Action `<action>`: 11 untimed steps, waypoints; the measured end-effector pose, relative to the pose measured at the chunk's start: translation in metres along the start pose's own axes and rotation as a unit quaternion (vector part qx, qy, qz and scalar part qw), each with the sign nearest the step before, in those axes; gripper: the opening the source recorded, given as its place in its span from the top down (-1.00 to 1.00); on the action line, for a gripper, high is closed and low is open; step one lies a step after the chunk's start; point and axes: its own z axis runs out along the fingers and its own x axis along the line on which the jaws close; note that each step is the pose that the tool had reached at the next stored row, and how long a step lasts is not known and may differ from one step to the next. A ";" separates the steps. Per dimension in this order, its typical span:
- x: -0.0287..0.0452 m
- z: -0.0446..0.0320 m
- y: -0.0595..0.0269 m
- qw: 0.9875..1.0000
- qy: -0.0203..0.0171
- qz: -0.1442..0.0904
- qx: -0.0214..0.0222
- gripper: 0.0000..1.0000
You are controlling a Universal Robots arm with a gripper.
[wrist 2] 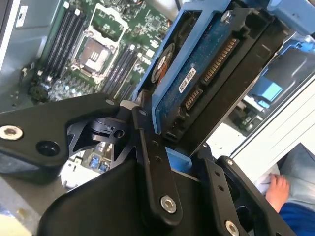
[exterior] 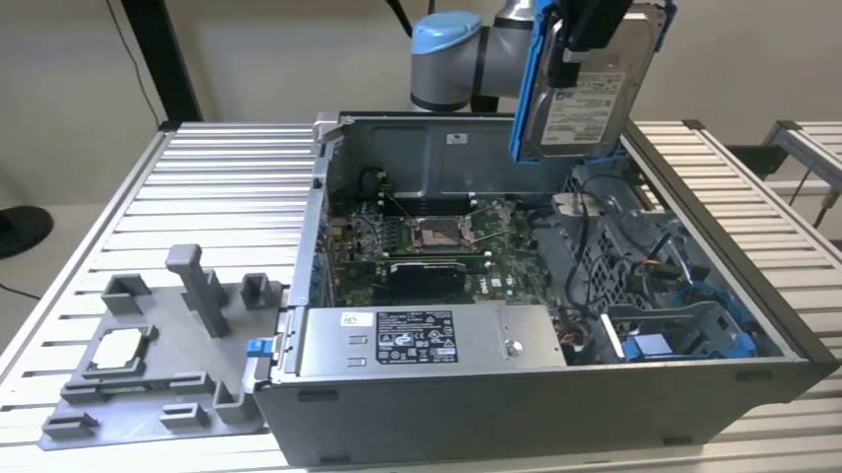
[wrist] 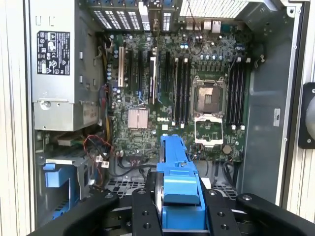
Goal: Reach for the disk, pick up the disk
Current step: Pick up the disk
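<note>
Gripper is clamped on the disk, black fingers pressing its blue-framed edges in both wrist views. In the exterior view the disk hangs upright, label outward, high above the open computer case near its rear wall. To do the lift well, I judge it should stay level and travel straight, clear of the case rim, the power supply and the motherboard below. A small chip sits on the grey fixture.
</note>
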 end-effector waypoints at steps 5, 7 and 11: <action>0.0001 0.0003 -0.0126 1.000 0.000 0.000 0.000 1.00; 0.0002 0.0004 -0.0175 1.000 0.000 0.000 0.000 1.00; 0.0002 0.0006 -0.0270 1.000 0.000 0.000 0.000 1.00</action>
